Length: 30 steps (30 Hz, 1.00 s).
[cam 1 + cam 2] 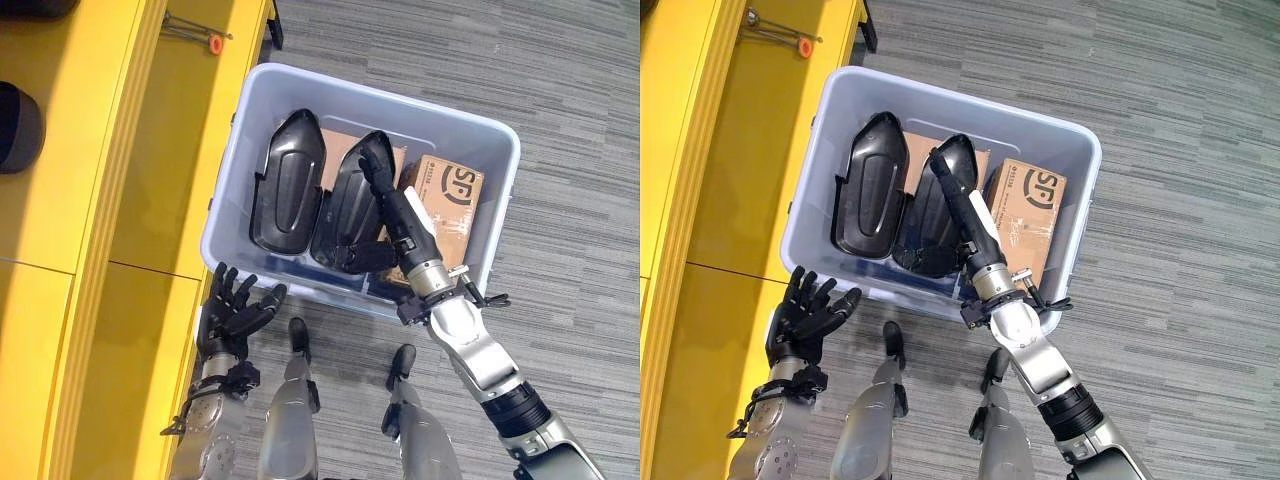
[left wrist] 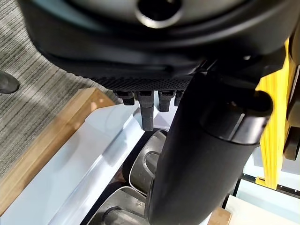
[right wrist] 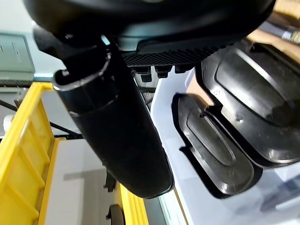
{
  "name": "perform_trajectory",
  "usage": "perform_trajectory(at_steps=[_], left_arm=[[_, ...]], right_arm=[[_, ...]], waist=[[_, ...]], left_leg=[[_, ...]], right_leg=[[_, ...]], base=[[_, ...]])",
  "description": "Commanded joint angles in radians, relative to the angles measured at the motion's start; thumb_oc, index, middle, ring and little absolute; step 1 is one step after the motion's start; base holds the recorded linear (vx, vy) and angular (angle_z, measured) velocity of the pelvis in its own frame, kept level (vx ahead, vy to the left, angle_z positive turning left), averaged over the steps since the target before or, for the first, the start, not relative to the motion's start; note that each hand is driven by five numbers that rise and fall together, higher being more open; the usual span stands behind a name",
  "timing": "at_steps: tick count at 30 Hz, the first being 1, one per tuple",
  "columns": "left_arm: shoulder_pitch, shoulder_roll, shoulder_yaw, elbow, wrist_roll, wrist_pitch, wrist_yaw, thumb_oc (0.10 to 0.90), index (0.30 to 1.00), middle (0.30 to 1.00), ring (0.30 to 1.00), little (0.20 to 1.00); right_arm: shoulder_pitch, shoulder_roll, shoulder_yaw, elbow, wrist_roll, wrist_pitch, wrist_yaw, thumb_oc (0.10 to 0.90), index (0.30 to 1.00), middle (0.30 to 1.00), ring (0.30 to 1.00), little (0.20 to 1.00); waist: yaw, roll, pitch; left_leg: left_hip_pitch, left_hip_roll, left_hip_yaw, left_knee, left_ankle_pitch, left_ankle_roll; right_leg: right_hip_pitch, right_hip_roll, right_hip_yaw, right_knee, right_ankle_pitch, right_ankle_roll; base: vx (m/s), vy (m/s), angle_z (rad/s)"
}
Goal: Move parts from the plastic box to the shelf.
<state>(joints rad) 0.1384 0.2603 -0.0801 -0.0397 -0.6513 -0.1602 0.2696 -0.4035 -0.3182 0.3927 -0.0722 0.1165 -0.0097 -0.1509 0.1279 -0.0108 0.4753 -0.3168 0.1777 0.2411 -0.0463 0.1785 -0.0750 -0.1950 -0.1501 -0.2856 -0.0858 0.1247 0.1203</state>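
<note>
Two hands were out: our left hand point(image 1: 235, 310) hung spread and empty near the plastic box point(image 1: 480, 135), while our right hand point(image 1: 385, 185) reached in, fingers straight, over two black parts point(image 1: 285, 185), so closing round one seemed next, with the yellow shelf point(image 1: 90, 150) beyond.

Grey striped carpet point(image 1: 560, 90) fills the floor. Cardboard box point(image 1: 447, 205) with printed logo stands at the bin's right side, beside the dark shells. Flat cardboard sheet point(image 1: 333, 142) lies under the shells near the bin's far wall. Thin metal rods with an orange cap point(image 1: 214, 43) at the yellow surface's far edge. Dark rounded object point(image 1: 20, 127) at the left edge, partly cut off.
</note>
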Motion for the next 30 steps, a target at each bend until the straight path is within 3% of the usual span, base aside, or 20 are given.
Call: perform_trajectory(at_steps=[1,18,30], left_arm=[[0.021,0.080,0.015,-0.094,0.049,-0.054,0.008,0.900,1.000,1.000,1.000,1.000],[0.006,0.081,0.012,-0.086,0.057,-0.052,0.041,0.900,1.000,1.000,1.000,1.000],[-0.007,0.084,0.005,-0.109,0.060,-0.053,0.070,0.900,1.000,1.000,1.000,1.000]], right_arm=[[-0.108,0.048,0.003,-0.106,-0.034,-0.090,0.004,0.900,1.000,1.000,1.000,1.000],[-0.094,0.068,0.038,-0.048,0.022,-0.075,0.004,0.900,1.000,1.000,1.000,1.000],[-0.083,0.059,0.022,-0.063,-0.095,-0.065,-0.049,0.900,1.000,1.000,1.000,1.000]], waist=[[-0.011,-0.057,-0.019],[0.001,-0.078,0.012],[-0.002,-0.072,0.042]], left_leg=[[-0.056,-0.002,-0.017,0.091,-0.059,-0.011],[-0.077,0.002,-0.034,0.096,-0.056,-0.010],[-0.106,-0.010,-0.046,0.095,-0.053,-0.005]], right_leg=[[0.096,-0.045,0.029,0.016,-0.108,0.042],[0.088,-0.038,0.019,0.018,-0.111,0.042],[0.065,-0.047,0.015,0.020,-0.101,0.046]], base=[[0.00,0.004,0.03],[0.00,0.004,0.03],[-0.01,0.011,0.02]])
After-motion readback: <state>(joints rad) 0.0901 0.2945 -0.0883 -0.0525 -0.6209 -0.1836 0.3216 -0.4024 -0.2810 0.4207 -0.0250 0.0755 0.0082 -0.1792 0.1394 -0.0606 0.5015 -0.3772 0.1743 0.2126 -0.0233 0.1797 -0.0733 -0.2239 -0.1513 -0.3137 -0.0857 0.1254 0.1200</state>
